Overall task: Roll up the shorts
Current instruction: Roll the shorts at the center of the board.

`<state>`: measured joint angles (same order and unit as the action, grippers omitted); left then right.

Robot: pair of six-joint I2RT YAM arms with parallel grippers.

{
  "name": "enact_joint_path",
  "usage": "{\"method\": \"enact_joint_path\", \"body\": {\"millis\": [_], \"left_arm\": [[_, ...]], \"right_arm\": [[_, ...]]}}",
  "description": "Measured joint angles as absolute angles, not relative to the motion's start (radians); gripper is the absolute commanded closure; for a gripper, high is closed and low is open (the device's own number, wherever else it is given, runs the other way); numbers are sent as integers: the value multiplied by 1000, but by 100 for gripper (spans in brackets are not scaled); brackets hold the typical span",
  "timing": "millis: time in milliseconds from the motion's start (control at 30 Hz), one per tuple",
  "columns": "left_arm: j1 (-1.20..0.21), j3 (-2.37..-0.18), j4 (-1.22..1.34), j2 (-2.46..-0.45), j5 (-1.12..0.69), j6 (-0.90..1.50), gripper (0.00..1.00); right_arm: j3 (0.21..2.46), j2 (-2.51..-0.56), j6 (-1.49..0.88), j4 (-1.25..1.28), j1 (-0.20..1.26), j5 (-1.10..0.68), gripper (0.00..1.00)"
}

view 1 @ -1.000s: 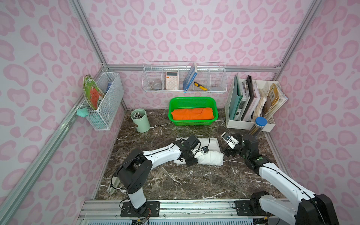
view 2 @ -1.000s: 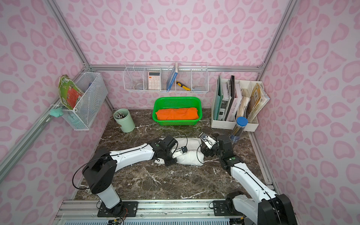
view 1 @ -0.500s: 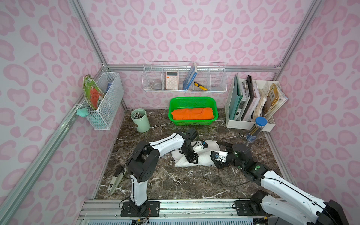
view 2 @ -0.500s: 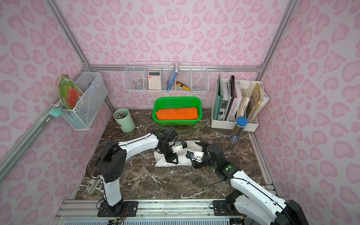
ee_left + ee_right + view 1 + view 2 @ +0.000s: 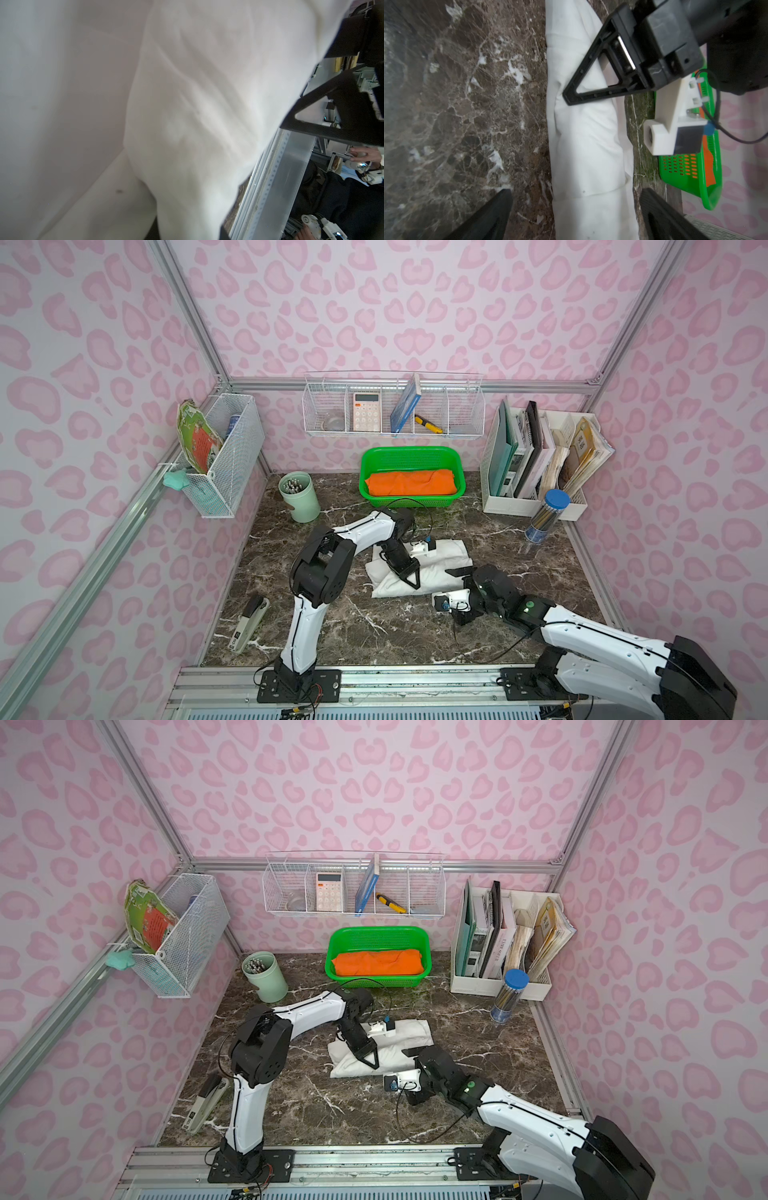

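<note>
The white shorts (image 5: 432,568) (image 5: 395,1044) lie as a loose roll in the middle of the marble table (image 5: 365,639). My left gripper (image 5: 412,583) (image 5: 371,1061) points down at the roll's middle. In the left wrist view the white cloth (image 5: 187,124) fills the picture and runs between the jaws, so the left gripper (image 5: 187,228) is shut on the shorts. My right gripper (image 5: 454,595) (image 5: 409,1075) stands open at the roll's right end. In the right wrist view its two dark fingers (image 5: 488,216) straddle the shorts (image 5: 591,166) without touching.
A green basket (image 5: 409,454) holding an orange cloth (image 5: 411,483) stands behind the shorts. At the back left is a mint pen cup (image 5: 300,499). A stapler (image 5: 249,622) lies at the front left. A blue-lidded tube (image 5: 544,520) and a file organiser (image 5: 540,460) stand at the right.
The left arm has raised its elbow and turned its gripper toward the front over the shorts. The right gripper has come down and forward to the roll's right end, staying open.
</note>
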<state>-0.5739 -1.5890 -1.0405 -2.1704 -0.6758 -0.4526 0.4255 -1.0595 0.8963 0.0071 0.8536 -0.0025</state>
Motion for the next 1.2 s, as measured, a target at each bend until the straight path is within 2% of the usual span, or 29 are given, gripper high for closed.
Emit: {"method": "enact_joint_path", "body": {"millis": [367, 600, 767, 900, 933, 967, 1033, 1067, 1200], "left_arm": [[-555, -1647, -1115, -2251, -735, -456, 93], [-553, -1639, -1113, -2247, -739, -454, 87], [-556, -1625, -1095, -2224, -707, -447, 83], [-556, -1625, -1095, -2220, -692, -441, 81], [-556, -1624, -1095, -2218, -690, -440, 80], [-555, -1624, -1095, -2218, -688, -440, 79], [-554, -1623, -1094, -2214, -683, -437, 73], [-555, -1622, -1093, -2212, -680, -435, 69], [-556, -1588, -1058, -2168, -654, -410, 43]], "right_arm": [[467, -1280, 921, 109, 839, 80, 6], [504, -1362, 935, 110, 789, 34, 17], [517, -1412, 939, 126, 770, -11, 29], [535, -1468, 934, 166, 762, -42, 36], [537, -1477, 931, 177, 758, -51, 40], [538, -1484, 930, 183, 754, -61, 49], [540, -1497, 926, 186, 743, -84, 90], [541, -1501, 926, 182, 741, -88, 100], [546, -1503, 925, 159, 730, -112, 100]]}}
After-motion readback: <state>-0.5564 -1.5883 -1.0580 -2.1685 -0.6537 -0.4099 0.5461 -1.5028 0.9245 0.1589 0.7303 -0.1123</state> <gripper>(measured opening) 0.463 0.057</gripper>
